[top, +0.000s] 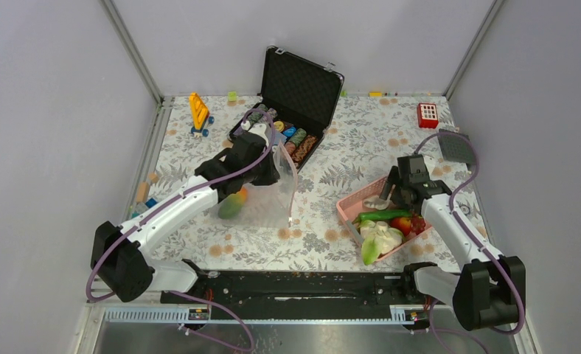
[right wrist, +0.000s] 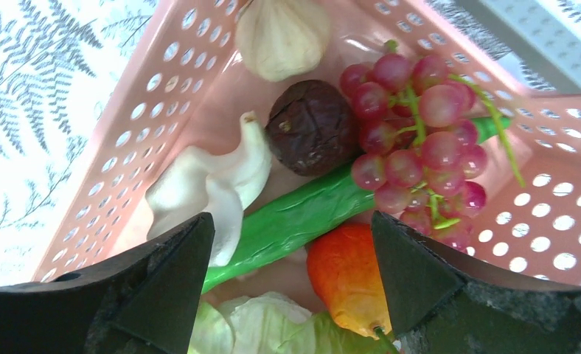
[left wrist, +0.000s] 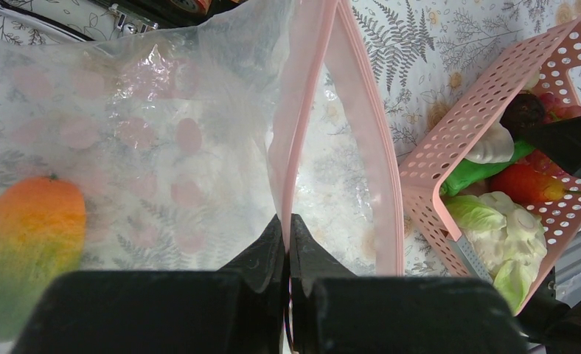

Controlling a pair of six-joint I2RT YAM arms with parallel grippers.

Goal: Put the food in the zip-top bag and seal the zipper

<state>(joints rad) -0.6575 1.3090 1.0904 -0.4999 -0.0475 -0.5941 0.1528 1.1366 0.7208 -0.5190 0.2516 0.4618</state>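
Loading: left gripper (left wrist: 287, 225) pinches the zip-top bag (left wrist: 162, 133) open; right gripper (right wrist: 291, 221), fingers wide over the basket (top: 346, 217) right of centre, should grab the dark round fruit

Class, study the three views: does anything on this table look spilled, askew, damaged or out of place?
Nothing looks spilled or broken. The rest of the food sits inside the pink basket, one mango in the bag. Only a few small blocks lie stray at the table's left edge.

Bright, even overhead light on my feeds, shadows soft; the left wrist view blurs the mango (left wrist: 26, 251), and the zip-top bag (left wrist: 155, 88) glints.
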